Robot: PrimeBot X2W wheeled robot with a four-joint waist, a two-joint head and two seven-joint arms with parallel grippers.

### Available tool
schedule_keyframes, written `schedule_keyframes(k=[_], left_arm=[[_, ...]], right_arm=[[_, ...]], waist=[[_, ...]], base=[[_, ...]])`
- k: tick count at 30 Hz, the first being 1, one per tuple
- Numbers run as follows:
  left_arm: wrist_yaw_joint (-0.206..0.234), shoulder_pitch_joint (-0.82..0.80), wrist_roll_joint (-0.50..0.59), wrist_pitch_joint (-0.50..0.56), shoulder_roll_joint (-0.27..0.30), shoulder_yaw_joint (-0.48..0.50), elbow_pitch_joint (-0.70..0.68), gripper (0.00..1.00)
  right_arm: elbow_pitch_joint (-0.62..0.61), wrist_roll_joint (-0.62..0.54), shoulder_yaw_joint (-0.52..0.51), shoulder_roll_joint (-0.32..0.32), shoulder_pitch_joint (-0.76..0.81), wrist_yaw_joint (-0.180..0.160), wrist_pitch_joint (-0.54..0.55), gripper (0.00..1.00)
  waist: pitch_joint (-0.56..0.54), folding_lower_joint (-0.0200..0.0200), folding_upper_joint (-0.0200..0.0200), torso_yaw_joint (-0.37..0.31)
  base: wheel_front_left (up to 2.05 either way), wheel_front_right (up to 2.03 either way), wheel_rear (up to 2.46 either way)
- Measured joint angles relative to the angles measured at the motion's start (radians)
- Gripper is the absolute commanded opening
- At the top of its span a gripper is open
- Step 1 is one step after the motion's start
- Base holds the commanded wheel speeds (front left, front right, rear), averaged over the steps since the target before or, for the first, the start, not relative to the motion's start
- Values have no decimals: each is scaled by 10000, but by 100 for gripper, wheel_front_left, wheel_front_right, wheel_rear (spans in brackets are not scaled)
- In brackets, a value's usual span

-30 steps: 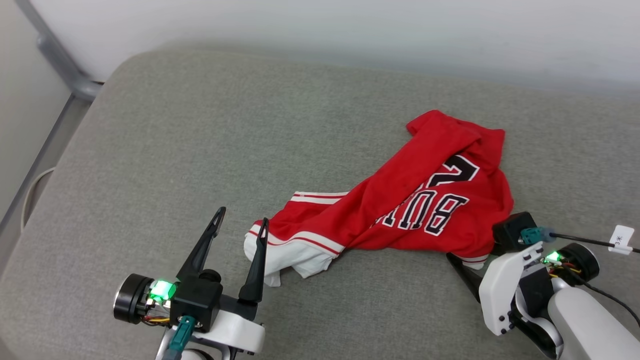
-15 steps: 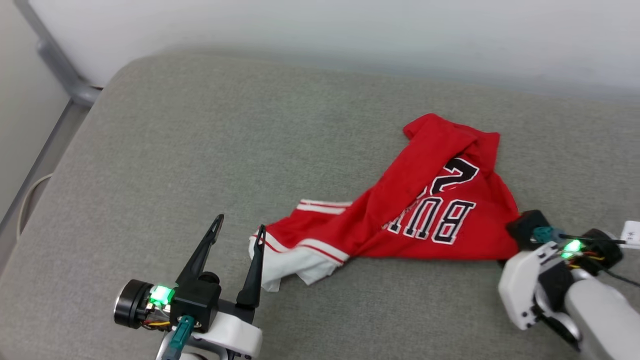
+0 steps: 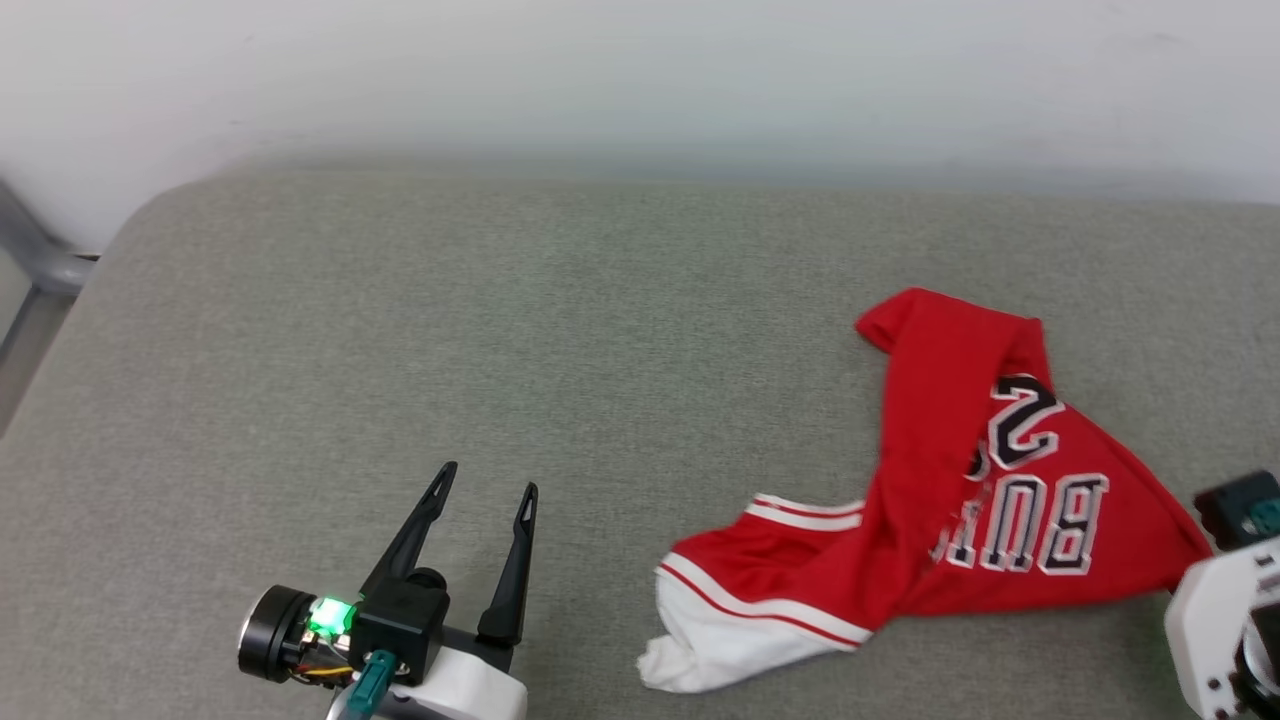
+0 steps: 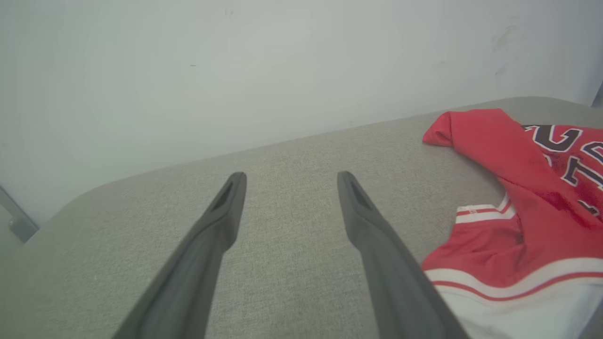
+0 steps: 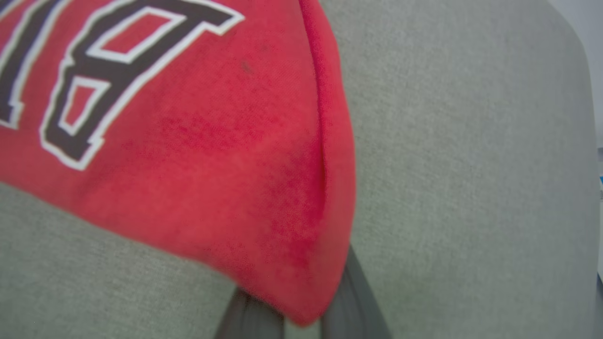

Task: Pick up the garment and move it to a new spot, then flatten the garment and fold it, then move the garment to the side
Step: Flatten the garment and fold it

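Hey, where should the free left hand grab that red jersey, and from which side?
Grip the white sleeve of the garment, the end lying nearest the open left hand. Come from the robot's left, low along the cushion: the sleeve sticks out as a loose bunched tip toward that hand, so a finger can probably slide under it.

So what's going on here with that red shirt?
The robot's right gripper is shut on one red corner of the garment, which lies crumpled, lettering up, on the grey cushion. The left gripper is open and empty, off to the garment's left, not touching it. The garment isn't flattened or folded yet.
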Motion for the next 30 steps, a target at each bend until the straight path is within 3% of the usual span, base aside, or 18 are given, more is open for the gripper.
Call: schedule_keyframes(k=[2, 3, 4, 11, 15, 24, 30], left_arm=[[-15, 2, 13, 0, -17, 35, 0, 100], [-27, 2, 17, 0, -33, 46, 8, 100], [-38, 1, 19, 0, -44, 40, 33, 100], [-119, -131, 96, 0, -73, 127, 96, 100], [-174, -168, 104, 0, -73, 150, 138, 100], [-263, -270, 119, 0, -196, 150, 245, 100], [-341, -593, 190, 0, -274, 117, 259, 100]], right_arm=[[15, 23, -610, 134, 435, -2, 320, 0], [6, -4, -826, 242, 627, -2, 366, 16], [-23, -109, -1030, 378, 789, -2, 303, 97], [-525, -316, -1987, 1415, 993, -2, 115, 100], [-1695, -159, -2165, 1147, 977, -2, 869, 100], [-5578, 336, -3152, 247, 774, -2, 4955, 100], [-6502, 930, -3166, 343, -436, -2, 7457, 100]], waist=[[41, 0, 0, -120], [72, 0, 0, -179], [104, 0, 0, -234], [266, 0, 0, -620], [287, 0, -1, -760], [458, 0, 0, -539], [796, 0, 0, -100]], base=[[0, 0, 0], [0, 0, 0], [0, 0, 0], [0, 0, 0], [0, 0, 0], [0, 0, 0], [0, 0, 0]])
